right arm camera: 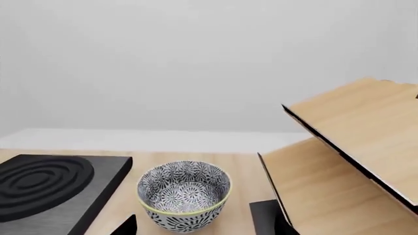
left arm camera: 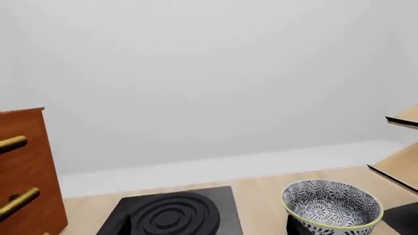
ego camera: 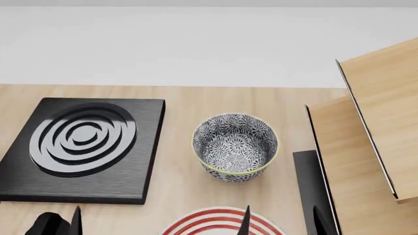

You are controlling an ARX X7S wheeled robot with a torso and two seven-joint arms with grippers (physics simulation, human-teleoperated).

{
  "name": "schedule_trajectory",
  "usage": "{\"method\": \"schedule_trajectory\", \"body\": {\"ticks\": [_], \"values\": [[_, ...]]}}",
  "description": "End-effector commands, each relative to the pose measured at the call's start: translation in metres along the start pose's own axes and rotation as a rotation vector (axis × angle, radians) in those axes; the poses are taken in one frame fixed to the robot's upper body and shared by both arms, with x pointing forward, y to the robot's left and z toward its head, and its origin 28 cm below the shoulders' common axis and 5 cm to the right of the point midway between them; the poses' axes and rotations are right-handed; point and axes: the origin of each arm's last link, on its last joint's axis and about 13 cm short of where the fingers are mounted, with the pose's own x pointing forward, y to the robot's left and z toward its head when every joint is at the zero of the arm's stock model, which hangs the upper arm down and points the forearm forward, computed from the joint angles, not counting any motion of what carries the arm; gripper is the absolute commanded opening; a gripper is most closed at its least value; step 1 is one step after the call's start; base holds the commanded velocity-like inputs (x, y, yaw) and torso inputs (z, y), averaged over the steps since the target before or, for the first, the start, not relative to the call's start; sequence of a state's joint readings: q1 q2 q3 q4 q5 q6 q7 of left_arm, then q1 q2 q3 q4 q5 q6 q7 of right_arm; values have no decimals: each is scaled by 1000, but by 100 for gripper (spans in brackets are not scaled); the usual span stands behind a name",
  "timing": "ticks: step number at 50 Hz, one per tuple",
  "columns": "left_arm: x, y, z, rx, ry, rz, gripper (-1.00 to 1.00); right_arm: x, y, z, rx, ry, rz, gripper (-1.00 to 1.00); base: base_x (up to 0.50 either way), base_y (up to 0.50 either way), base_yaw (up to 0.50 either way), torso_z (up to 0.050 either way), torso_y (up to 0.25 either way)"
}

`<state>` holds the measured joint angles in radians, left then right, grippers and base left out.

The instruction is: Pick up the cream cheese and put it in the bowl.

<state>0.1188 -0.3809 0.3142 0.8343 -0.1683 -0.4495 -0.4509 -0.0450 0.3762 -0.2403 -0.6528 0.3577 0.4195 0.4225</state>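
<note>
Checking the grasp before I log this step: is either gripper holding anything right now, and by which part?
Nothing visibly held. Only dark fingertips show at the picture edges, with no cream cheese box between them; the bowl sits empty.

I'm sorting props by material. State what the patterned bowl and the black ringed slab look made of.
The bowl looks like glazed ceramic: smooth glossy wall, dense black-and-white speckled print, thin yellowish rim. The black slab looks like brushed metal or a stove plate: faint streaks, matte sheen, raised concentric rings; it could be plastic.
</note>
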Motion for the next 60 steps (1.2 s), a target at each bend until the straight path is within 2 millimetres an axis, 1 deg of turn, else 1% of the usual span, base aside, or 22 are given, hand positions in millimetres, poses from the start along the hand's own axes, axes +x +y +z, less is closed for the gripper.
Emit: {"method": "schedule_trajectory", "body": {"ticks": [1, 8, 18, 31, 39, 45, 48, 50, 52, 60], "values": [[-10, 0, 19, 10, -33, -9, 100, -9, 2, 13, -11, -16, 3, 100, 0, 0, 0, 0, 0], [-10, 0, 19, 10, -33, -9, 100, -9, 2, 13, -11, -16, 3, 100, 0, 0, 0, 0, 0], [-11, -4, 11, 11, -28, -13, 100, -11, 2, 10, -25, 11, 12, 100, 0, 0, 0, 0, 0], [-11, -3, 9, 8, -26, -10, 100, -10, 2, 5, -25, 22, 14, 100, 0, 0, 0, 2, -193], [-12, -3, 7, 8, -20, -11, 100, -11, 3, 6, -30, 24, 16, 100, 0, 0, 0, 3, -190], [-12, -3, 9, 13, -16, -22, 100, -11, 3, 6, -33, 27, 17, 100, 0, 0, 0, 3, -74], [-13, -3, 9, 6, 10, -47, 100, -12, 3, 6, -33, 31, 21, 100, 0, 0, 0, 1, -17], [-13, -2, 11, 32, 24, -42, 100, -11, 3, 5, -36, 36, 20, 100, 0, 0, 0, 0, 0], [-14, 0, 12, 48, 76, -74, 100, -12, 3, 5, -37, 38, 20, 100, 0, 0, 0, 0, 0], [-15, 3, 18, 92, 178, -143, 100, -12, 3, 3, -39, 52, 30, 100, 0, 0, 0, 0, 0]]}}
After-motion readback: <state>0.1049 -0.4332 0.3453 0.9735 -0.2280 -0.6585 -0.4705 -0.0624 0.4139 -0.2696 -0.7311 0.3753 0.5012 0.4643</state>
